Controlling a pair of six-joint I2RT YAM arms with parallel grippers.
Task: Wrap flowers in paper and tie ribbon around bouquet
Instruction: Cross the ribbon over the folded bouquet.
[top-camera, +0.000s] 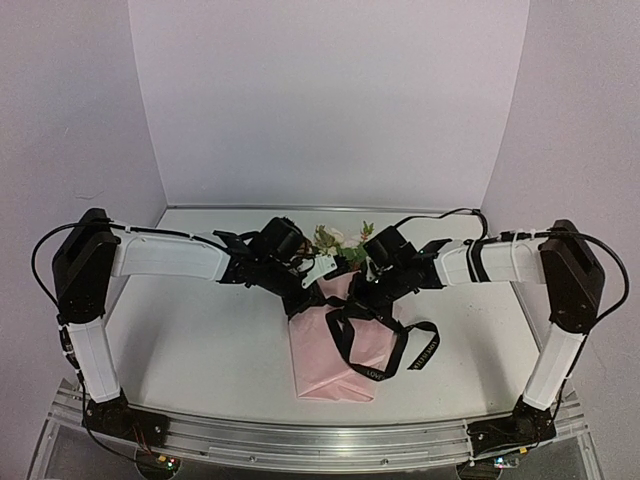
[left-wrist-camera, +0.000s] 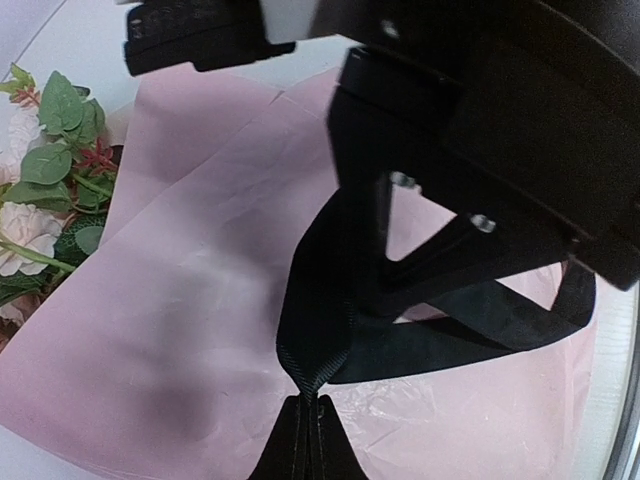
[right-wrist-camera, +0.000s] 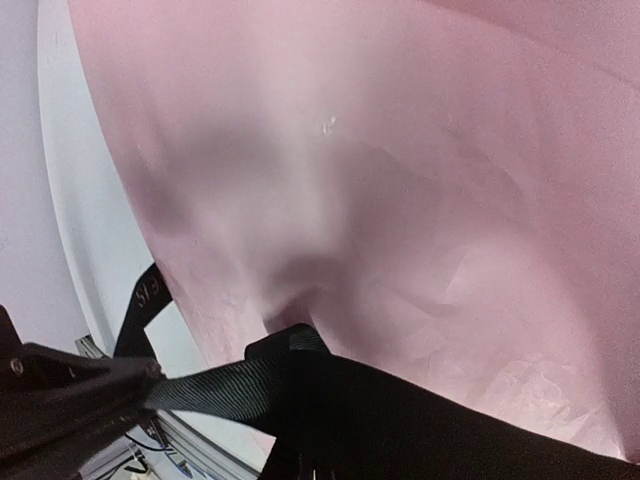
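The bouquet lies mid-table, its pale-pink paper wrapped round the stems. The flowers poke out at the far end and show as cream blooms and green leaves in the left wrist view. The black ribbon crosses the paper in loose loops, one lettered end trailing right. My left gripper is shut on a pinched, twisted stretch of ribbon just above the paper. My right gripper hangs close opposite, shut on the ribbon, which covers its fingertips over the paper.
The white table is boxed in by white walls at the back and sides. A metal rail runs along the near edge between the arm bases. Both wrists crowd together over the bouquet's upper half.
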